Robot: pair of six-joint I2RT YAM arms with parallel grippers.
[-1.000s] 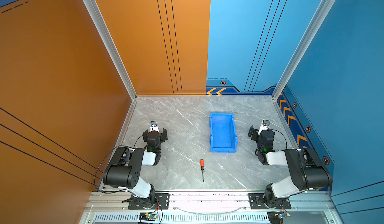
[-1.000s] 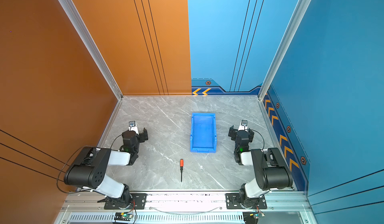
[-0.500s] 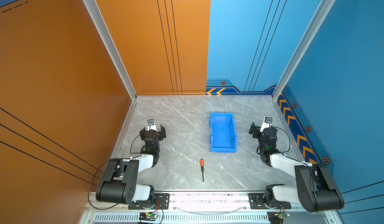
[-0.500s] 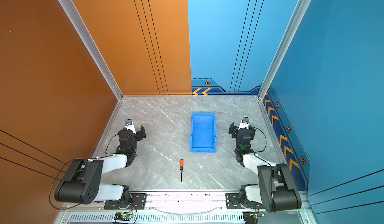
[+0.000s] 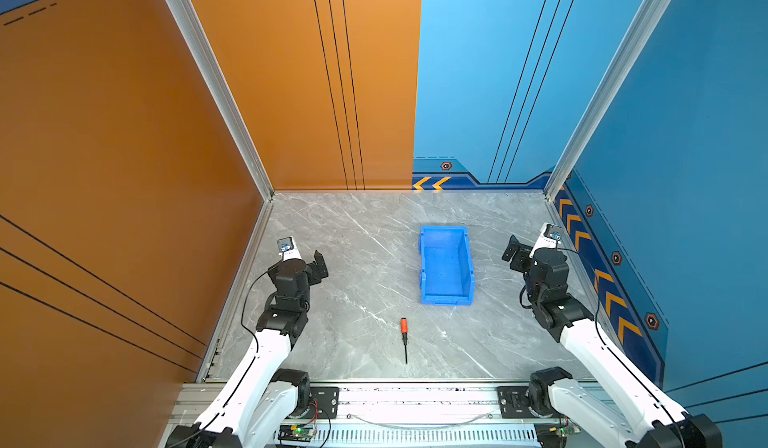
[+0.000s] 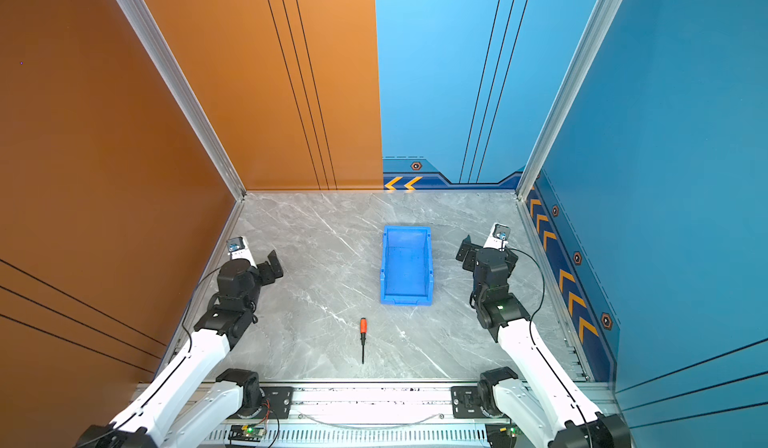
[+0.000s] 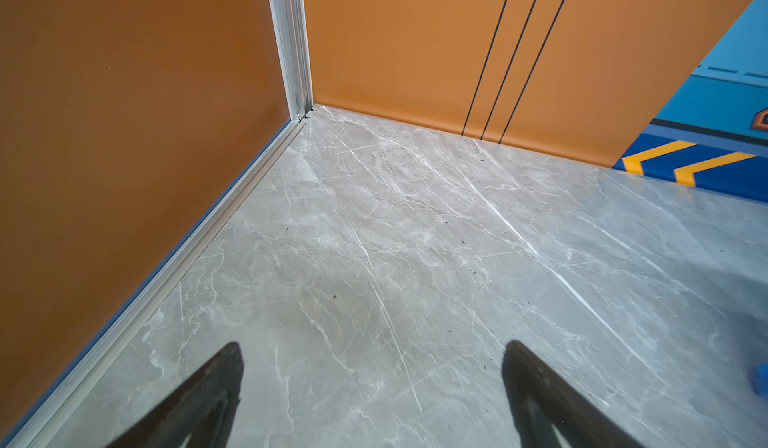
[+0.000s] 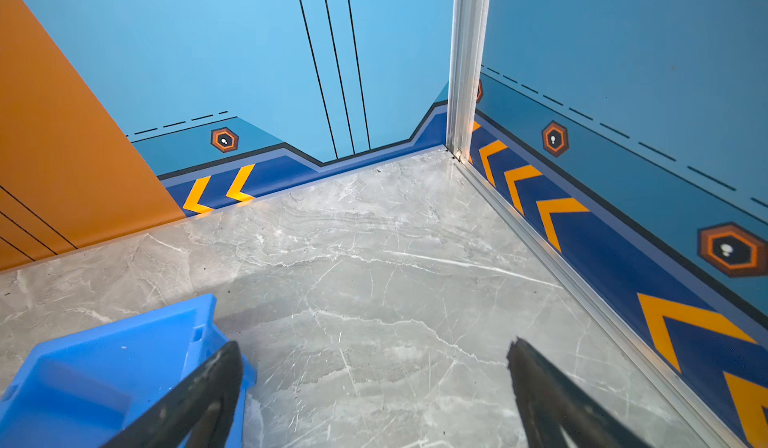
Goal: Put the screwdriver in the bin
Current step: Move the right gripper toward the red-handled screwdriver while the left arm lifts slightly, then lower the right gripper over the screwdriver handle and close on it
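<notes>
Now, nearest the front, the screwdriver (image 5: 403,328) is lying flat on the bench (image 5: 353,300), handle pointing toward the bin (image 5: 422,267) just beyond, which is showing only its bare blue floor. Either side, left hand (image 7: 374,346) and right hand (image 8: 374,344) are hovering, fingers spread wide, holding nothing.

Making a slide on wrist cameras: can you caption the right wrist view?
Right gripper, jaws open and empty, poised over the marble table beside the blue bin.

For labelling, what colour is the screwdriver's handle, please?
Orange-red handle on the screwdriver; clearest in a top view.
</notes>
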